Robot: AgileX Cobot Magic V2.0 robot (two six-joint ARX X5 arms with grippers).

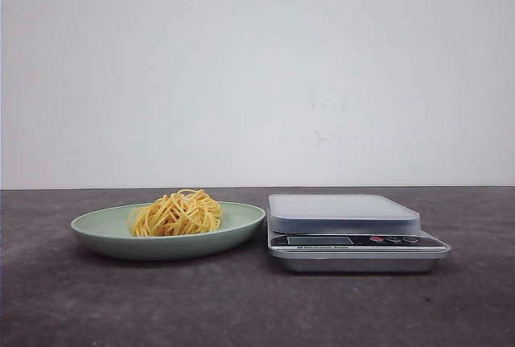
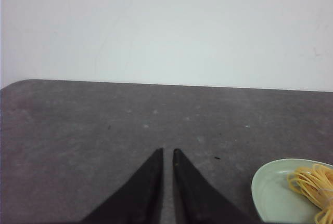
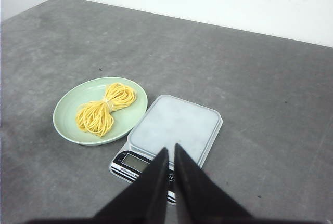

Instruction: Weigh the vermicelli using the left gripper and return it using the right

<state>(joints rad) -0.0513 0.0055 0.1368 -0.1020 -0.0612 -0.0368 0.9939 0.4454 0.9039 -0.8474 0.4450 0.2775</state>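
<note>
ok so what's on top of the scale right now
Nothing: the scale has a bare platform in the front and right wrist views. The vermicelli lies beside it on the green plate. The right wrist's fingers partly cover the scale's front panel.

The scale's [image 1: 354, 233] front lettering is too small to read.

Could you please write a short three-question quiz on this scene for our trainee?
1. True or false: the vermicelli already lies on the kitchen scale.
2. The green plate stands on which side of the scale in the front view: A left, B right?
3. What does the left hand hold?

Key: 1 false, it lies on the plate; 2 A; 3 nothing, its fingers are together over the bare table.
</note>
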